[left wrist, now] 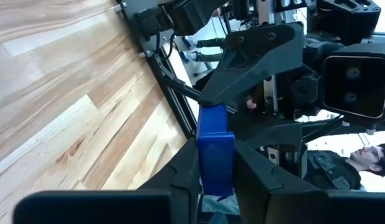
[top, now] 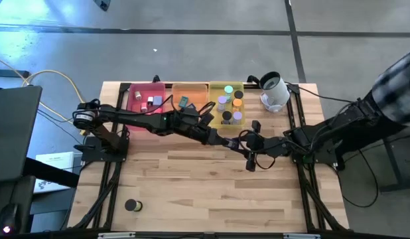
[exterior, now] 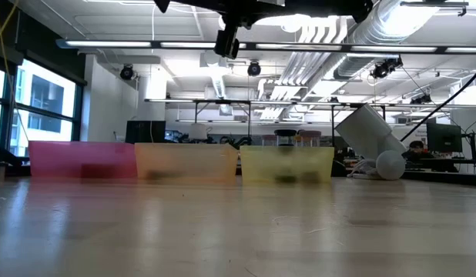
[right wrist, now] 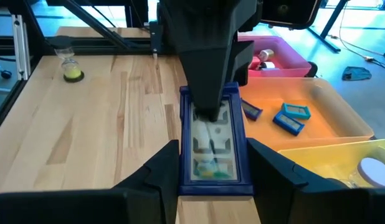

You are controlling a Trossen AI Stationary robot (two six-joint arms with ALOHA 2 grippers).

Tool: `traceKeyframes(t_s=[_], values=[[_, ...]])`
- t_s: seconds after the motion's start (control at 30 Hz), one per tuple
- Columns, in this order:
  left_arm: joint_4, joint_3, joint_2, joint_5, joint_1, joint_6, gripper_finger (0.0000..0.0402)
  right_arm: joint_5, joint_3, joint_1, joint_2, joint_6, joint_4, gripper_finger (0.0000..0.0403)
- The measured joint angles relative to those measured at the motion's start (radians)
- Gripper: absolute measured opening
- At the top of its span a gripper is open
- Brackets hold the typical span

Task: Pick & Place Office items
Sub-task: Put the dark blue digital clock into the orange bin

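Pinching from both ends at once, my left fingers [left wrist: 180,180] are narrow across the flat faces of the blue rectangle [right wrist: 212,165], and my right fingers [right wrist: 158,171] are closed against its two long edges, so both arms have it. It hangs in the air above the middle of the surface [top: 192,192], just in front of the yellow tray [top: 226,85] and touching nothing below. I judge the piece light and stiff, a hard plastic frame with a clear window. It should not bend, but its smooth sides could slip if one grip lets go while the other is loose. The long edges look like the safer hold, since the faces offer little to bite on. I would want one pair firmly set before the other opens. Behind the meeting point, the pink tray [top: 146,99], orange tray [top: 190,87] and yellow tray sit side by side along the far edge. Two similar blue pieces [right wrist: 292,118] lie in the orange one. A white device [top: 274,93] lies just beyond the yellow tray. The near half of the surface is open wood, with one small cylinder [top: 132,206] well apart near the left corner. Room to move is tightest between the two wrists, and the tray walls need clearing from above.
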Motion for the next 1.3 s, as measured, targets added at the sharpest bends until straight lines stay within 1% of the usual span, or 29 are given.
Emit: traceKeyframes(t_s=[0.07, 0.13, 0.23, 0.37, 0.47, 0.57, 0.63, 0.67, 0.77, 0.87, 0.93, 1.03, 1.2, 1.3], values=[[-0.002, 0.000, 0.001, 0.000, 0.000, 0.000, 0.0056, 0.000, 0.000, 0.000, 0.000, -0.003, -0.006, 0.0139], [-0.002, 0.000, 0.001, 0.000, 0.000, 0.001, 0.0057, 0.000, 0.000, 0.000, 0.000, -0.002, -0.008, 0.0143], [-0.005, -0.001, 0.001, 0.000, 0.000, 0.024, 0.0065, -0.006, 0.000, 0.000, -0.001, 0.010, -0.009, 0.0183], [-0.003, -0.002, 0.001, 0.016, 0.000, 0.041, 0.0063, -0.008, 0.000, 0.008, -0.002, 0.014, -0.014, 0.0239], [-0.003, -0.002, 0.001, 0.021, 0.006, 0.046, 0.0061, -0.002, 0.000, 0.020, -0.005, 0.014, -0.013, 0.0263], [-0.001, -0.002, 0.000, 0.044, 0.024, 0.046, 0.0060, 0.033, 0.000, 0.030, -0.006, 0.041, -0.014, 0.0275], [-0.001, -0.002, 0.000, 0.068, 0.040, 0.052, 0.0059, 0.083, 0.000, 0.041, -0.006, 0.050, -0.020, 0.0277], [-0.001, -0.002, 0.000, 0.082, 0.048, 0.054, 0.0059, 0.124, 0.000, 0.046, -0.006, 0.051, -0.026, 0.0277], [0.000, -0.002, -0.001, 0.149, 0.082, 0.068, 0.0059, 0.283, 0.000, 0.075, -0.013, 0.068, -0.087, 0.0271], [-0.017, -0.002, -0.020, 0.222, 0.126, 0.092, 0.0059, 0.426, 0.001, 0.105, -0.021, 0.137, -0.170, 0.0264], [-0.038, -0.002, -0.041, 0.247, 0.161, 0.119, 0.0058, 0.473, 0.001, 0.123, -0.026, 0.180, -0.205, 0.0260], [-0.144, -0.002, -0.077, 0.269, 0.230, 0.187, 0.0058, 0.470, 0.001, 0.145, -0.034, 0.228, -0.245, 0.0257], [-0.465, 0.000, -0.154, 0.247, 0.375, 0.377, 0.0058, 0.451, 0.001, 0.167, -0.033, 0.332, -0.305, 0.0254], [-0.640, 0.000, -0.187, 0.176, 0.449, 0.472, 0.0059, 0.422, 0.001, 0.173, -0.034, 0.399, -0.347, 0.0254]])
